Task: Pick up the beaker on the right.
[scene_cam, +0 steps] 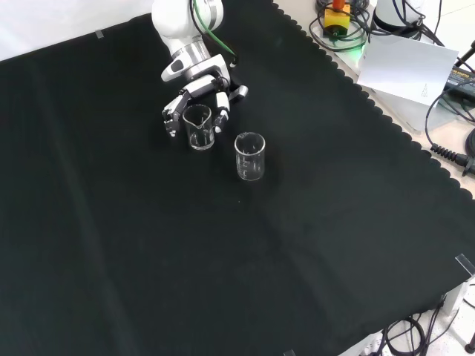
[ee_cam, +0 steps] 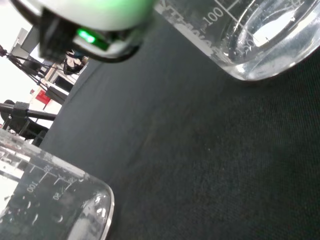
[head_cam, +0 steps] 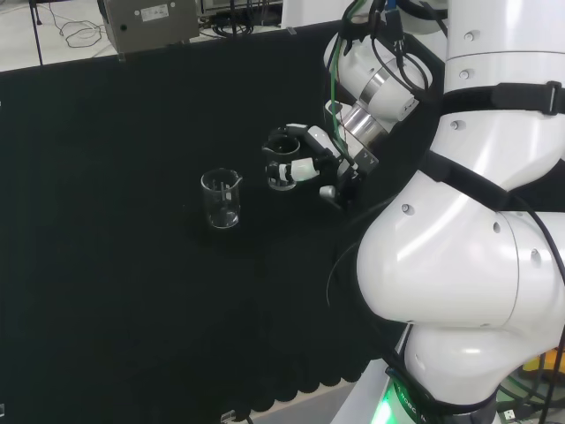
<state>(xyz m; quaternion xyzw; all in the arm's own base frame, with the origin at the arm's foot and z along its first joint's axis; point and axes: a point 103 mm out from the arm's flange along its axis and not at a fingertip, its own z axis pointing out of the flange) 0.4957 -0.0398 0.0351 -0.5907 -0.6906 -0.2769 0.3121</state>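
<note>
Two clear beakers stand upright on the black cloth. In the head view the right beaker sits inside my hand, whose fingers curl round its sides; the left beaker stands free. In the front view the same enclosed beaker is the farther one, with my hand reaching from above and fingers on either side of it; the free beaker stands nearer and to the right. The wrist view shows two beakers with printed scales, one beaker and another beaker; which is which I cannot tell.
The arm's white links take up the right of the head view. A grey box stands beyond the cloth's far edge. Cables and a white sheet lie off the cloth's scalloped edge in the front view.
</note>
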